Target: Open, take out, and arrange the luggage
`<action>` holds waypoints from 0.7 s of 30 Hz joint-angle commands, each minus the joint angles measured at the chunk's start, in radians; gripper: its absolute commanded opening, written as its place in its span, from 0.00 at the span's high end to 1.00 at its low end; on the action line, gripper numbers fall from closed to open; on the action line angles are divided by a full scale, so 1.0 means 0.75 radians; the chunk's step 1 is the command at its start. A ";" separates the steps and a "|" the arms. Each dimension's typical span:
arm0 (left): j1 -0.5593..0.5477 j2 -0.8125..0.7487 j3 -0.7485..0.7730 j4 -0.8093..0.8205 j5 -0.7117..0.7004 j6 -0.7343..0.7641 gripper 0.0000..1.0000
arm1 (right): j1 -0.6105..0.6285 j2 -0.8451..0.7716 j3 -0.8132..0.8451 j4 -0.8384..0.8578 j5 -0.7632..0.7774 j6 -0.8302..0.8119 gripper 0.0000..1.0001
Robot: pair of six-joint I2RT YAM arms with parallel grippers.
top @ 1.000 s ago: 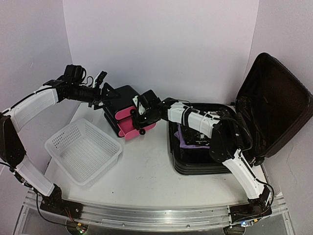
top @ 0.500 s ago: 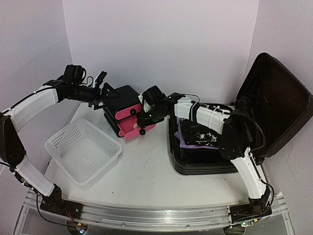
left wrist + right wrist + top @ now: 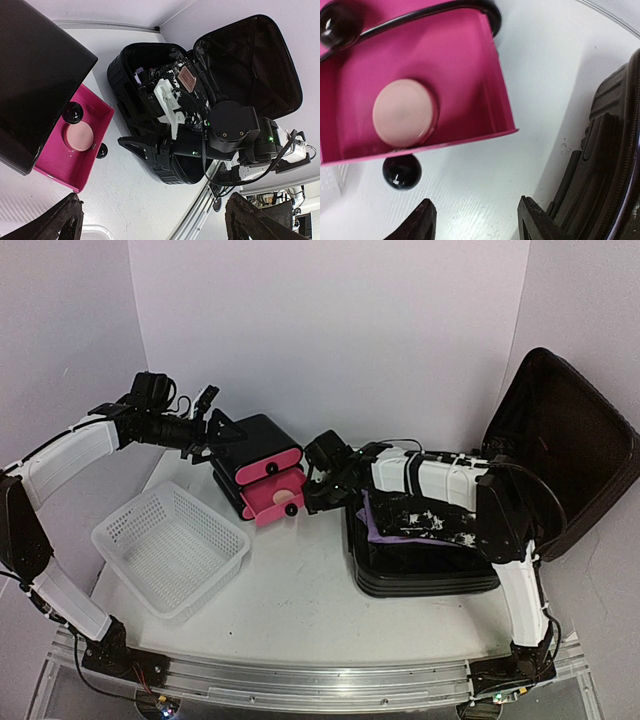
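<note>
the luggage (image 3: 420, 575) lies open at the right of the top view, its lid raised toward the right wall and its base flat on the bench (image 3: 300, 610), with a purple cloth (image 3: 385, 530) and darker items inside. at lower left sits the white basket (image 3: 130, 515). behind it, centre left, the black drawer box (image 3: 258, 445) has a pink drawer (image 3: 270, 502) pulled out. the left gripper (image 3: 215, 430) hangs at the box's upper left corner, jaws spread wide on nothing; whether it touches the box i cannot tell. the right gripper (image 3: 318, 490) has drawn back from the drawer over the last second, toward the luggage's left edge; its jaws stand apart and empty. in the right wrist view a pale pink disc (image 3: 405, 112) lies in the drawer, above a black knob (image 3: 401, 171). i'd judge one item has just been stowed and the arm is going back for the next
</note>
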 commanded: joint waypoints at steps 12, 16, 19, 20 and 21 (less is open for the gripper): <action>0.001 -0.043 0.004 0.072 0.034 -0.007 0.00 | 0.001 0.191 0.196 0.256 0.108 0.101 0.48; 0.001 -0.043 0.004 0.073 0.038 -0.009 0.00 | 0.001 0.244 0.276 0.277 0.117 0.130 0.46; 0.002 -0.043 0.005 0.074 0.038 -0.009 0.01 | 0.001 0.294 0.336 0.297 0.114 0.157 0.40; 0.002 -0.043 0.005 0.074 0.038 -0.009 0.01 | 0.001 0.308 0.352 0.308 0.114 0.164 0.38; 0.002 -0.043 0.004 0.074 0.039 -0.009 0.00 | 0.001 0.324 0.369 0.314 0.115 0.173 0.36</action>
